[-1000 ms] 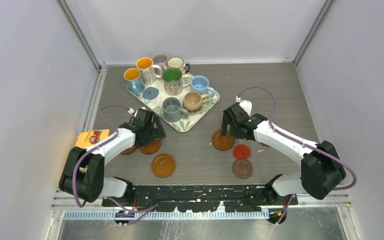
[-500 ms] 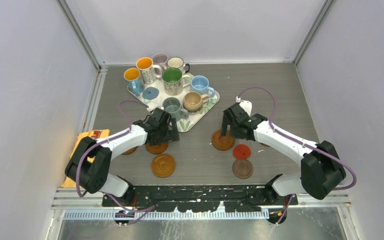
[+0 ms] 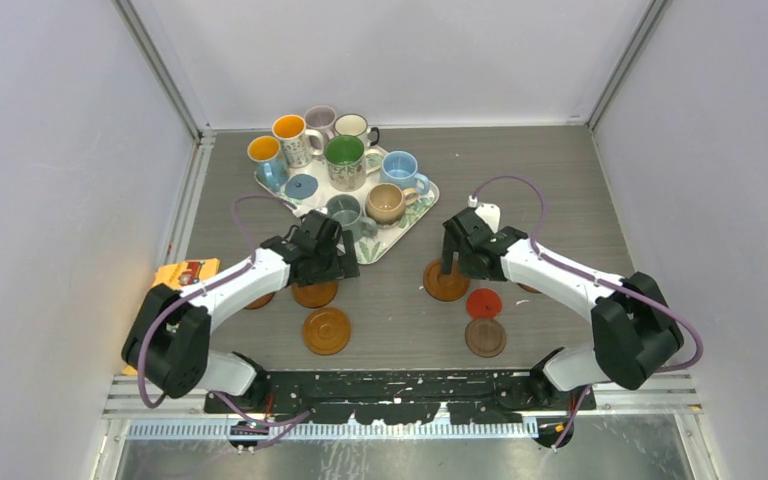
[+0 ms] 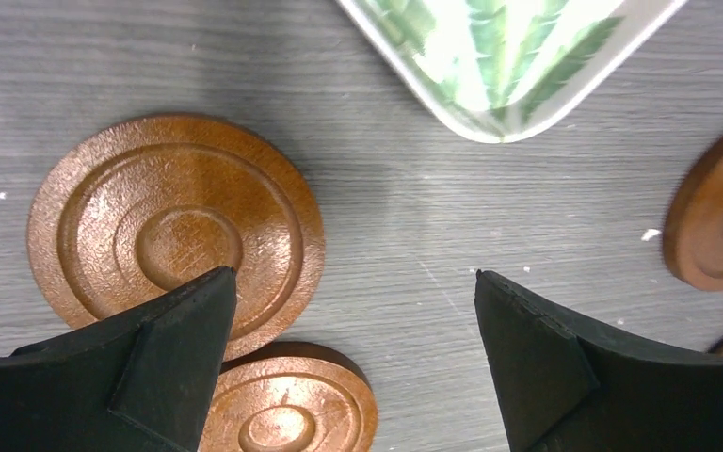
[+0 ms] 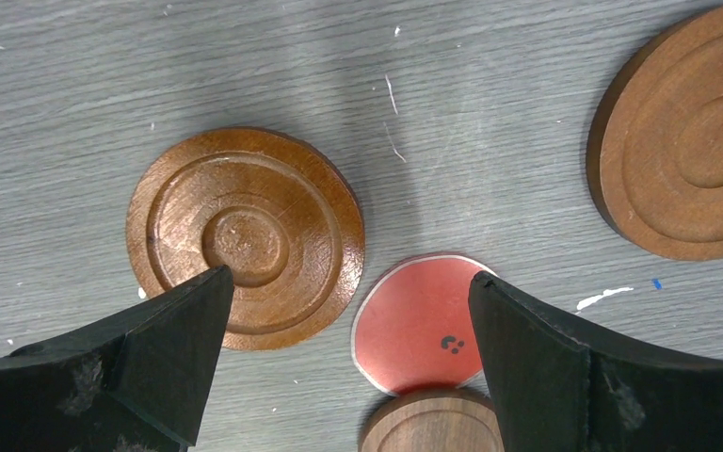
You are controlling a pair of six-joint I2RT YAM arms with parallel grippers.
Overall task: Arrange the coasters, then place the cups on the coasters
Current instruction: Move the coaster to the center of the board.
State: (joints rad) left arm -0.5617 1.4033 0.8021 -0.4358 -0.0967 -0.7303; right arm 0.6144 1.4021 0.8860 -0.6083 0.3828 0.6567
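Several cups [image 3: 344, 153] stand on the leaf-patterned tray [image 3: 369, 251] at the back. Ringed wooden coasters [image 3: 326, 331] lie on the table. In the left wrist view one coaster [image 4: 176, 231] lies under the left finger, and a second coaster [image 4: 287, 407] lies nearer. My left gripper [image 3: 332, 268] [image 4: 354, 275] hangs open and empty just in front of the tray corner [image 4: 490, 85]. My right gripper [image 3: 458, 268] [image 5: 350, 273] is open and empty above a brown coaster [image 5: 245, 240] and the thin red coaster [image 5: 424, 325]. A dark brown coaster [image 5: 433, 424] touches the red one.
A blue disc [image 3: 301, 186] lies on the tray among the cups. A yellow cloth [image 3: 182, 275] sits at the table's left edge. Another wooden coaster [image 5: 687, 132] lies right of the red one. White walls close in the left, right and back.
My left arm has swung right, from over the left coasters to near the tray's front corner. The right arm has barely moved. Both grippers stay open.
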